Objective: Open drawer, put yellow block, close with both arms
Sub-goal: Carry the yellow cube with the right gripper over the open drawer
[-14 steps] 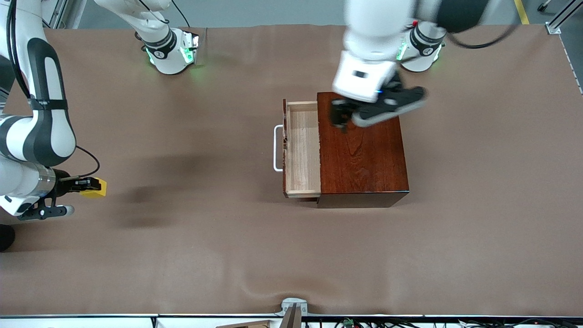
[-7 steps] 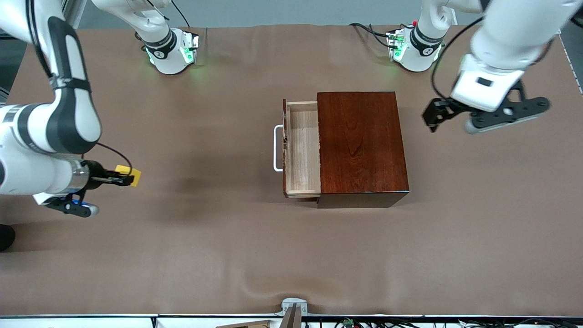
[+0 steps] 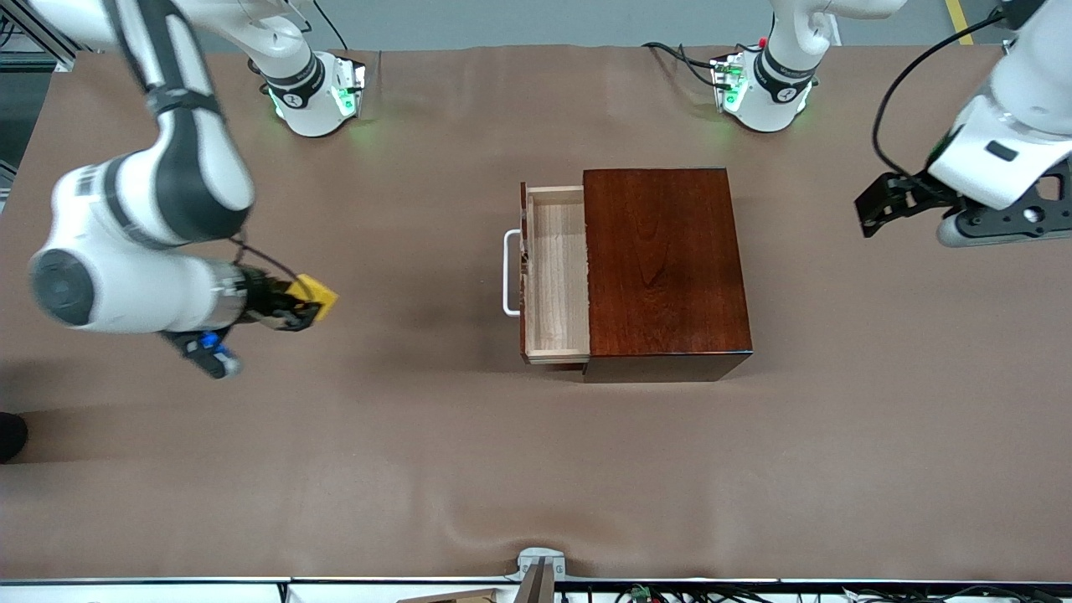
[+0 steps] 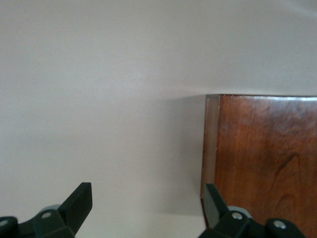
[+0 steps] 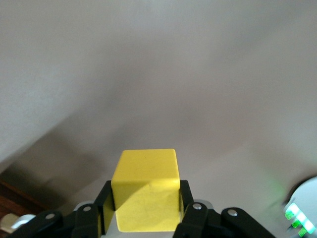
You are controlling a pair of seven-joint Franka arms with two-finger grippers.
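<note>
Yellow block (image 3: 316, 292) sits pinched between the right fingers (image 5: 143, 210), up over the table (image 3: 419, 435), likely so it can go into the open drawer (image 3: 554, 276). The left fingers (image 4: 146, 206) are spread wide and hold nothing, waiting beside the box (image 3: 662, 268).
</note>
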